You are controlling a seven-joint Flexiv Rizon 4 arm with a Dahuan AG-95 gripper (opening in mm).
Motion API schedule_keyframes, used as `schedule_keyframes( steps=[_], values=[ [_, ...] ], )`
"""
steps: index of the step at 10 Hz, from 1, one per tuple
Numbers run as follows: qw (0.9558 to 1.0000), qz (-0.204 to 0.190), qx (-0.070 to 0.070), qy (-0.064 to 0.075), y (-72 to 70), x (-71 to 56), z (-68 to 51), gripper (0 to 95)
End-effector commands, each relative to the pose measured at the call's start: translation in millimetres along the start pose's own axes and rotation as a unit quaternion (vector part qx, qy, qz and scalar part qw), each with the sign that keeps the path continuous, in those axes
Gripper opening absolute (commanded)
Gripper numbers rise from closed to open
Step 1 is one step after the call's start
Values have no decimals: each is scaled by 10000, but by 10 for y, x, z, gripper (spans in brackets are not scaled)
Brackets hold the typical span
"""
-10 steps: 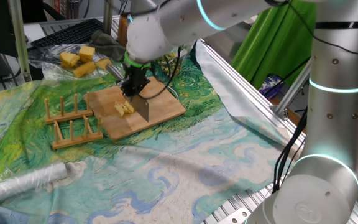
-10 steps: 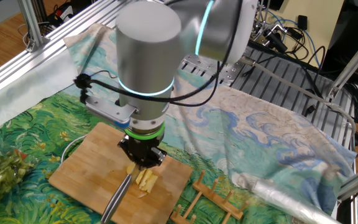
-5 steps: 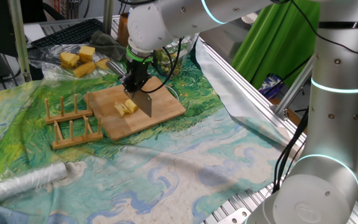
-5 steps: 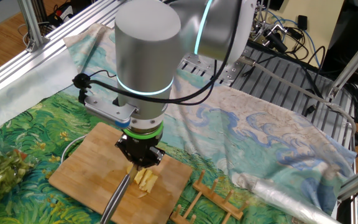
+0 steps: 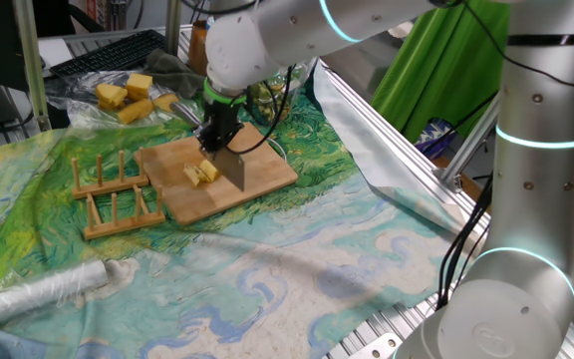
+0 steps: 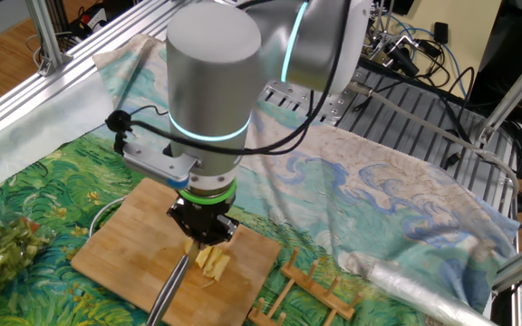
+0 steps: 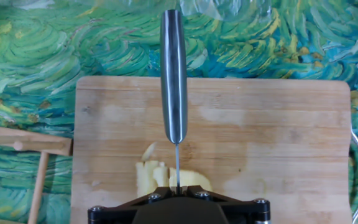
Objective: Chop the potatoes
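The potatoes (image 5: 200, 173) are a small cluster of pale-yellow slices on the wooden board (image 5: 267, 175). They also show in the other fixed view (image 6: 211, 263) and at the bottom of the hand view (image 7: 157, 177). My gripper (image 5: 217, 135) is shut on a steel knife (image 5: 232, 168) and hovers right over the potatoes (image 6: 202, 237). The knife blade hangs just above the board beside the slices. In the hand view the knife (image 7: 174, 74) is seen edge-on, its handle pointing away from the gripper (image 7: 176, 190) across the board (image 7: 260, 137).
Larger yellow chunks (image 5: 128, 95) lie on plastic at the back left. A wooden rack (image 5: 113, 194) stands next to the board, also in the hand view (image 7: 23, 146). A foil roll (image 5: 48, 289) lies at the front. Green scraps (image 6: 3, 249) lie off the board.
The gripper still holds the knife above the board by the potato slices and has moved only slightly; over the last half second it has barely moved.
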State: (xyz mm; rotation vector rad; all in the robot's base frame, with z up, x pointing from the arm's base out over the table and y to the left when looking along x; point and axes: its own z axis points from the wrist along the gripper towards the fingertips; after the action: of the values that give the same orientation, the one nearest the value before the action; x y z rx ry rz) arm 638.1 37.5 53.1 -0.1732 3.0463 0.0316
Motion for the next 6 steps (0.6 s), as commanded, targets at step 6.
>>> schedule_keyframes(
  steps=[6],
  values=[
    [9998,95,0,-194,79,-13,328,0]
  ],
)
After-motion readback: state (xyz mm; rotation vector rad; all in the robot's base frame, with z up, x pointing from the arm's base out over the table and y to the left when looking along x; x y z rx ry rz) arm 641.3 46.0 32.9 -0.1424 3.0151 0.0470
